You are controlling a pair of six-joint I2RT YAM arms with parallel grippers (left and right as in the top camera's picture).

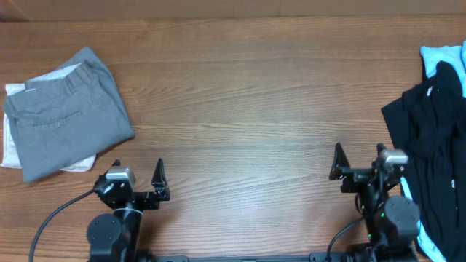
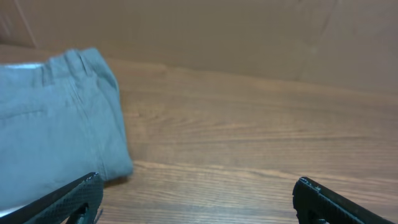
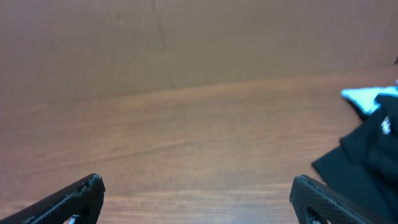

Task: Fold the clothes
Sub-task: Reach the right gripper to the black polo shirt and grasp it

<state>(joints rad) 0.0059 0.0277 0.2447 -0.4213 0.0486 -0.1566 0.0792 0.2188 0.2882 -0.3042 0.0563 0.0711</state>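
Note:
Folded grey shorts (image 1: 65, 116) lie on a folded white garment (image 1: 11, 138) at the table's left; the shorts also show in the left wrist view (image 2: 56, 118). A crumpled black garment (image 1: 433, 131) lies in a pile at the right edge over a light blue garment (image 1: 444, 58); both show in the right wrist view, black (image 3: 367, 162) and blue (image 3: 364, 96). My left gripper (image 1: 138, 173) is open and empty near the front edge, just right of the shorts (image 2: 196, 190). My right gripper (image 1: 359, 161) is open and empty, just left of the black pile (image 3: 196, 190).
The wooden table (image 1: 240, 109) spans the view. A brown cardboard wall (image 2: 217, 31) stands behind its far edge. Cables run from the arm bases at the front.

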